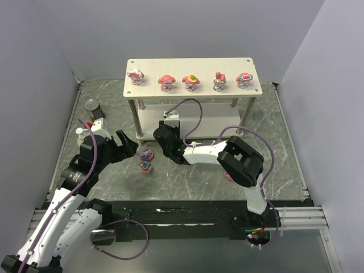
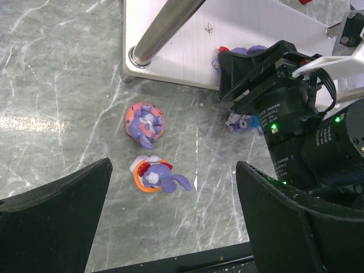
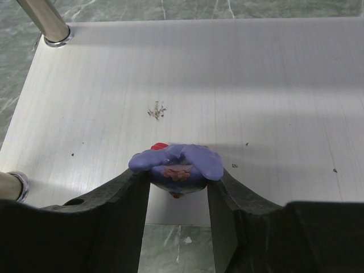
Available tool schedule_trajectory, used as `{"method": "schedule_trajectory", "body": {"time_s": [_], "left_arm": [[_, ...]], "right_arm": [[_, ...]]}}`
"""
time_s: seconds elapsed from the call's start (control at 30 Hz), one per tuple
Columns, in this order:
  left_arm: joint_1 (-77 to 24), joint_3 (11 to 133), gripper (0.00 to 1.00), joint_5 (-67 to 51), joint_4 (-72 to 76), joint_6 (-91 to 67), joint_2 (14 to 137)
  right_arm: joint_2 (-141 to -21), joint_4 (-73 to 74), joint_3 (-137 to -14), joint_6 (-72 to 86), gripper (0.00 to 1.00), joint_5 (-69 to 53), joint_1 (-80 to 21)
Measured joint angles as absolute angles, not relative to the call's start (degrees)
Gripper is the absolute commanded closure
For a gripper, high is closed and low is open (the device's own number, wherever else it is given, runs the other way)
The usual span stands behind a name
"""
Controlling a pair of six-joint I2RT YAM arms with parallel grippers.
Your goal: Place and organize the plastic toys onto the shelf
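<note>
— Right wrist view first: what has the right gripper got?

— A purple toy. The two fingers are clamped on it from either side, and its long ears drape forward over the top. It is at the near edge of the lower board of the shelf. Whether it rests on the wood or hangs just over it, I cannot tell.

— Room around it?

— Plenty ahead: the board is bare from the toy to its far edge. One silver post stands at the upper left of that view. Another is at the lower left, apart from the fingers.

— And the left gripper?

— Spread wide, holding nothing. In its own camera two toys lie on the table below the gap between the fingers. The pink-ringed toy is farther off and the orange-ringed toy is nearer. They are close together but apart.

— Anything crowding them?

— The corner of the lower board and a silver post stand just beyond them. The right arm is on the right, with a third purple toy partly hidden beside it.

— The top board?

— In the top external view, five pink toys stand in a row along it, spaced apart, with bare wood behind them. A dark tin can sits at the table's far left, away from both grippers.
</note>
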State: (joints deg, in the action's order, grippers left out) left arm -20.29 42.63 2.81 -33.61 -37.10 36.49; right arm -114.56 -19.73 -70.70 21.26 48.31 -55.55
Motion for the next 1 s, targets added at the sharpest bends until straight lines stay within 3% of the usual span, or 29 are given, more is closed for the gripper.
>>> {"method": "schedule_trajectory", "body": {"time_s": [0.23,0.47,0.57,0.73,1.0], "left_arm": [[-20.1,42.6,0.04,2.8,-33.6,-37.1,36.6],[-19.8,42.6,0.04,2.8,-33.6,-37.1,36.7],[-19.8,42.6,0.04,2.8,-33.6,-37.1,36.7],[-19.7,42.6,0.04,2.8,-33.6,-37.1,36.6],[-19.5,42.6,0.04,2.8,-33.6,-37.1,36.7]], "right_arm": [[-114.6,-20.7,-70.3,20.4,0.50,48.1,-55.5],[-114.5,-19.0,-69.3,21.2,0.15,48.0,-55.4],[-114.2,-18.3,-68.3,21.7,0.07,48.0,-55.2],[-112.2,-18.4,-66.0,21.7,0.01,48.0,-55.2],[-108.3,-18.5,-63.3,22.0,0.00,47.3,-55.2]]}}
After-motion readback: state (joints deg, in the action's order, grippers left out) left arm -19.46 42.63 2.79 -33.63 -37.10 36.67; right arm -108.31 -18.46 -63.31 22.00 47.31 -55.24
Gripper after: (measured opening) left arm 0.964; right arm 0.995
